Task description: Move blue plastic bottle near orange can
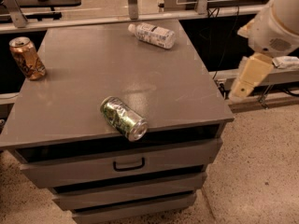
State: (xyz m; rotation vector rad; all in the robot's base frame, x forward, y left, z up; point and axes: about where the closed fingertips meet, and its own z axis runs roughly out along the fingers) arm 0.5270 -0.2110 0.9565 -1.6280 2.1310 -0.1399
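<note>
The blue plastic bottle lies on its side, left of the gripper and farther back; its label print is unreadable. The orange can stands nearer than it, far left. The arm hangs bent downward, and the gripper is open.

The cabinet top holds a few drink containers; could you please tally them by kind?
Cans: 2, the orange can upright at the left edge and the green-silver can lying near the front.
Bottles: 1, the blue plastic bottle lying at the back.
Total: 3.
The end effector hangs right of the cabinet.
</note>
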